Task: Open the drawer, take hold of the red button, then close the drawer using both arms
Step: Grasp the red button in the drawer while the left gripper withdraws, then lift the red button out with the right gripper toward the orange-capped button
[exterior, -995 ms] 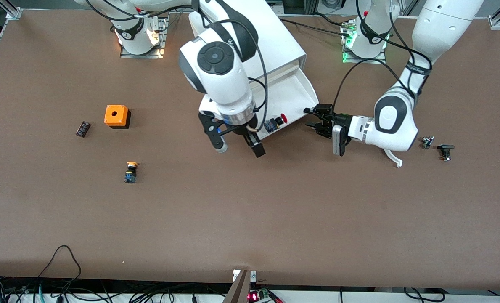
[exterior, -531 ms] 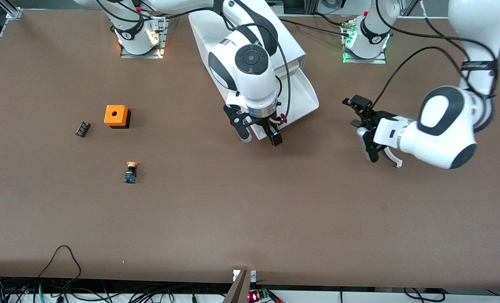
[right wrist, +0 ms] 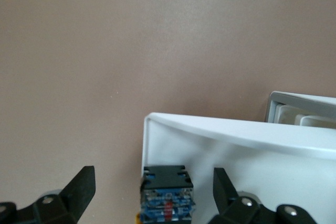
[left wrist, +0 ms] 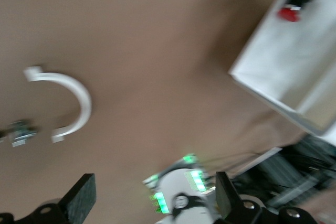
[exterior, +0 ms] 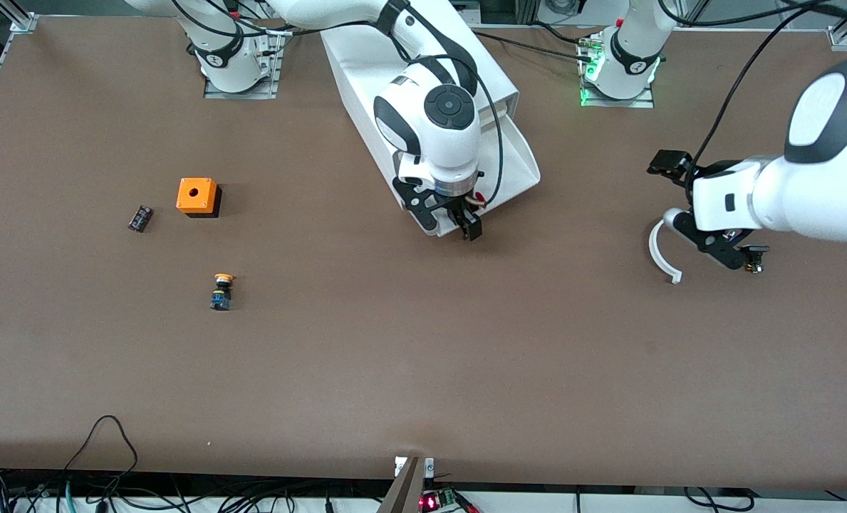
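From the front, the white cabinet stands between the two arm bases, and its drawer is pulled out toward the camera. The right tool hangs low over the drawer's front end, its fingers spread, and it hides most of the button, of which only a speck of red shows by the tool. The left tool hovers over the desk toward the left arm's end, well apart from the drawer and high above a white curved piece lying there, with a small black part beside it. An orange box, a small dark block and a yellow-capped button sit toward the right arm's end. In the left wrist view the left tool's fingers stand wide apart with nothing between them. In the right wrist view the button lies in the drawer, inside its front corner, between the spread fingers, which do not touch it.
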{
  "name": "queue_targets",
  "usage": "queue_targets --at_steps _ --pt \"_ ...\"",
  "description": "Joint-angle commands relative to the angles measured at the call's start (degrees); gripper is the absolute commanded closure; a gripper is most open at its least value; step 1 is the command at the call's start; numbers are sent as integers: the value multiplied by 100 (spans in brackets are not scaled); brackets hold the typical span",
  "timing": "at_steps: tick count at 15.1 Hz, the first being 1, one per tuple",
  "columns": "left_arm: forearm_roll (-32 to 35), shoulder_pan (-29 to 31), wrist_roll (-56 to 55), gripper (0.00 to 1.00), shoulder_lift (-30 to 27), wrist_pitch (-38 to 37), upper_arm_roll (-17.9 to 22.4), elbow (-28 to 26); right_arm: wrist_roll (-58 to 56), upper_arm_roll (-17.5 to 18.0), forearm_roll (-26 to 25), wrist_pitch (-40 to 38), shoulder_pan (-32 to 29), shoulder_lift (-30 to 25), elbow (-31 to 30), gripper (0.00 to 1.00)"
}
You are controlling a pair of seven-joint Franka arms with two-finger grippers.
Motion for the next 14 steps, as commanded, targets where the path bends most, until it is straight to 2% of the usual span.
queue_targets --at_steps 1,4,8,10,14 --pt "1121 -459 -211 0 148 -31 2 655 81 -43 -111 163 88 -243 -345 9" --pt "1168 -434 -219 0 342 1091 55 780 63 -34 -111 146 96 -331 -327 32" --pt "994 -425 -341 0 369 1156 46 736 19 -34 -111 111 96 -410 -327 67" --pt "668 -390 -684 0 369 1156 55 719 11 -34 -155 110 96 -410 -336 77" --pt "623 -363 -887 0 352 1148 55 684 -7 -34 -155 110 96 -419 -327 100"
